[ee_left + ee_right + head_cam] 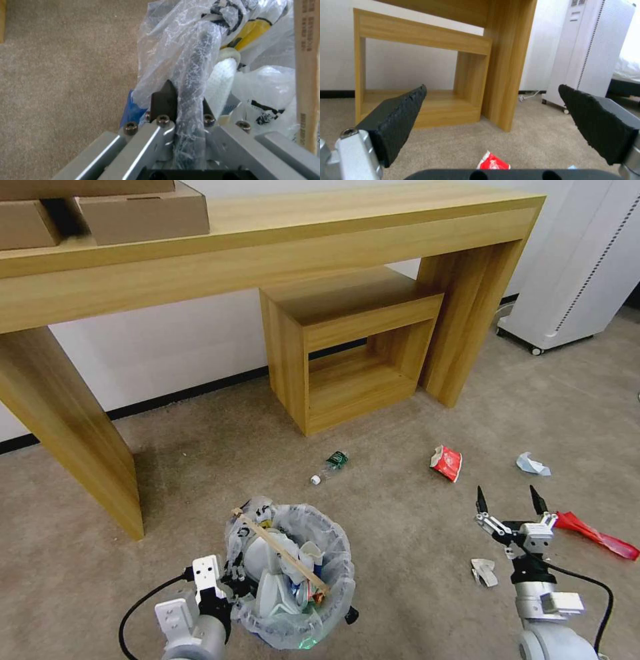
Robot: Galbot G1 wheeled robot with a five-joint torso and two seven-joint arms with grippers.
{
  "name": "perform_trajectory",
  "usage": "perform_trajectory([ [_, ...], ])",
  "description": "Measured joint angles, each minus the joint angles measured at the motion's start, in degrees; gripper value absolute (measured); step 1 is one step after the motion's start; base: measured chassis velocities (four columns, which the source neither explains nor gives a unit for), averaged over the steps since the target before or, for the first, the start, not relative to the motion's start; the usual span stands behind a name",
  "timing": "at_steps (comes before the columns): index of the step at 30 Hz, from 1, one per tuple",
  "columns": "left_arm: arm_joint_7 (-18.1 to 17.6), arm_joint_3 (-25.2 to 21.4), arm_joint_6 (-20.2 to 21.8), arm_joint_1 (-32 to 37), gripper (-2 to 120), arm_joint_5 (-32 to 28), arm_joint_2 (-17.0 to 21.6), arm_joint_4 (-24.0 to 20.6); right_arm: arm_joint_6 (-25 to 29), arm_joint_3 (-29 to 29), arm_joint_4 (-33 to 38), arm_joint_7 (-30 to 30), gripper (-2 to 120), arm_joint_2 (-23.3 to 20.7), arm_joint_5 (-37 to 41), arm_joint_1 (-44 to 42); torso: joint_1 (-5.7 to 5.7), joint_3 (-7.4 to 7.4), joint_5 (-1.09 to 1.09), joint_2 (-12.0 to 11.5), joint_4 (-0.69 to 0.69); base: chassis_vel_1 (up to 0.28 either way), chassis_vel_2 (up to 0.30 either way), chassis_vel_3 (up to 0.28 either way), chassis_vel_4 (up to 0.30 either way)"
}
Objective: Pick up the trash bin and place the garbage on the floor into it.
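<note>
The trash bin (293,580), lined with a crinkly white bag, is at the lower centre of the head view, filled with wrappers and a thin wooden stick (280,550). My left gripper (230,573) is shut on the bin's rim (193,82) at its left side. Garbage lies on the beige floor (400,513): a small green-labelled bottle (331,465), a red packet (446,463), a red wrapper (597,535), a white-blue scrap (532,465) and a white scrap (485,572). My right gripper (509,503) hangs open above the carpet, between the white scrap and the red packet (493,162).
A long wooden desk (267,240) with cardboard boxes (143,210) stands against the wall, a wooden cube shelf (350,347) beneath it. A white appliance on wheels (573,267) is at the far right. Open carpet lies between the bin and the shelf.
</note>
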Motion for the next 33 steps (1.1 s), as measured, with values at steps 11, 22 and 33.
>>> perform_trajectory([
  [11,0.3,0.2,0.0,0.8,0,1.3,-0.8,0.1,-0.2,-1.9,-0.4,0.2,100,-0.6,-1.0,0.7,0.0,0.0,-0.01,0.0,0.0,-0.083,0.091,0.094,-0.101],
  [22,0.3,0.2,-0.1,1.2,0,2.1,-1.5,0.5,2.0,-3.1,-2.1,1.3,100,-1.8,-2.1,2.4,0.01,0.02,0.0,0.0,0.0,-0.148,0.158,0.146,-0.15],
  [33,0.2,-0.2,-0.1,2.5,0,2.8,-1.5,0.1,2.6,-3.5,-2.6,-1.4,100,-1.4,-1.1,3.5,0.01,0.0,0.0,0.0,0.0,-0.017,0.014,0.015,-0.014],
])
